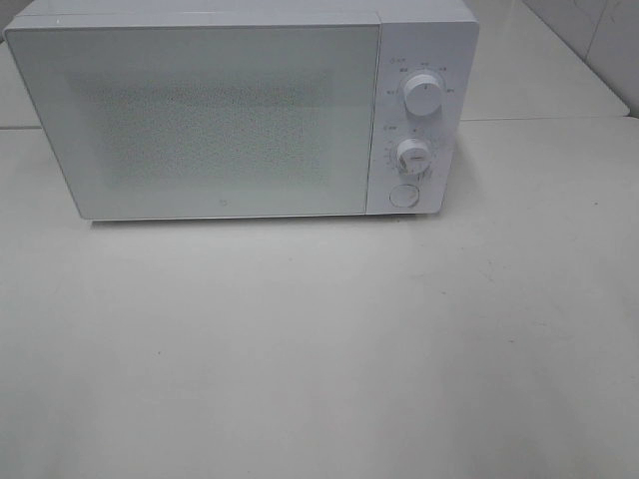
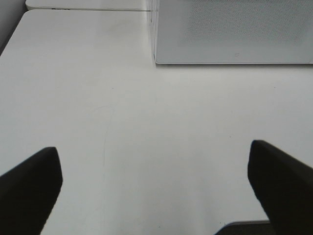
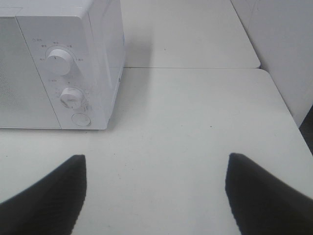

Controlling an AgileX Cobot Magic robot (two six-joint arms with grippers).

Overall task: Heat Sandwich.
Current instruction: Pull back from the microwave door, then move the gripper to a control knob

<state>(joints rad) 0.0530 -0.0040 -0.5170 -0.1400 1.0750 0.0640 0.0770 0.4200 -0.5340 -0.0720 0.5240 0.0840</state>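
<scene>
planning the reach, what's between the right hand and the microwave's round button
Nothing but bare table, seen in the right wrist view, between the right hand and the microwave's round button.

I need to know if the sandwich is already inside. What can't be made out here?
- Microwave interior, all views: the closed, speckled door hides it; no sandwich in sight.
- Dial markings, exterior high and right wrist: too small.
- Left gripper, right gripper: only open fingertips show, rest cut off by frame edges.
</scene>
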